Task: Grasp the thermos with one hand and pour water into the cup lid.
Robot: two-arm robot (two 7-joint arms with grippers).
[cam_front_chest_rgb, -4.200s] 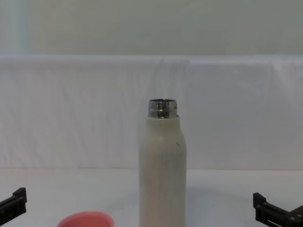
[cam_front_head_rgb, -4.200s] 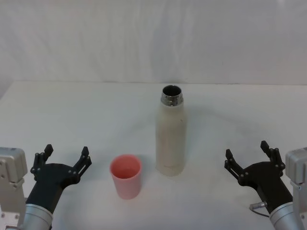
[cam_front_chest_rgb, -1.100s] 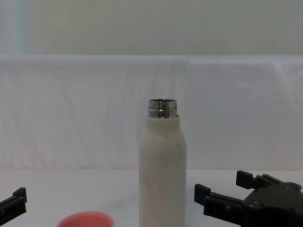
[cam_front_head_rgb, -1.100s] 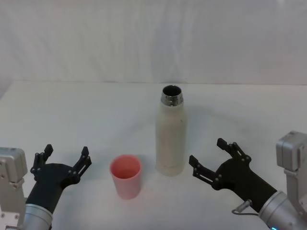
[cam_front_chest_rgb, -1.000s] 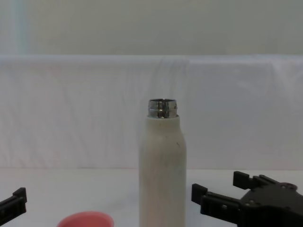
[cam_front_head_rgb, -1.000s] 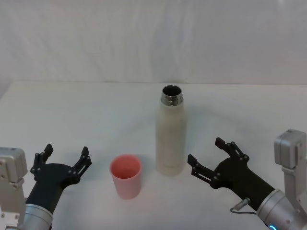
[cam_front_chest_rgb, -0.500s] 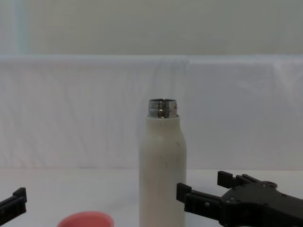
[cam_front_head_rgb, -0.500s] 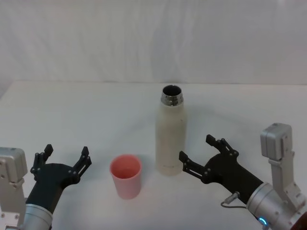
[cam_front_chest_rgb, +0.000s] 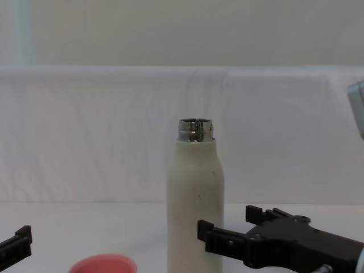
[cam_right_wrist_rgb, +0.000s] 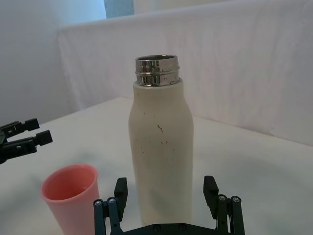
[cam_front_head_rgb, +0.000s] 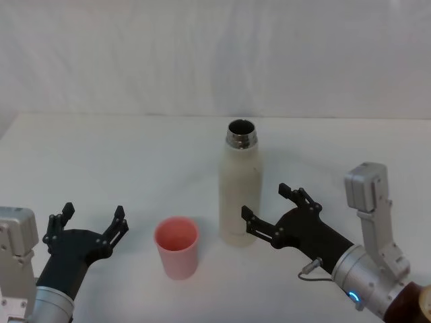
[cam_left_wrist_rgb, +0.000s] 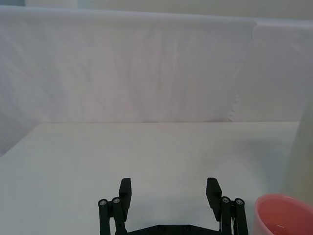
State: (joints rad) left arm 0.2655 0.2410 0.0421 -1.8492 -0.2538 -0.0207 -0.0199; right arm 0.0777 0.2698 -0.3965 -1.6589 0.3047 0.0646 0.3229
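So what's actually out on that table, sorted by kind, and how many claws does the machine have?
Thermos: 1, cream-white, standing upright with its steel neck uncapped.
Cup lid: 1, salmon-pink, standing apart from the thermos on its left.
Claws: 2, both black and open; the right claw is at the thermos, the left claw is parked at the near left.
Total: 4.

matt thermos (cam_front_head_rgb: 240,198), shiny steel neck

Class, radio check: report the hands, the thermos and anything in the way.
Right hand open, beside tall cream-white steel-necked thermos, not gripping. Left hand open, parked. Thermos upright, uncapped; small salmon-pink cup lid alongside. Nothing between.
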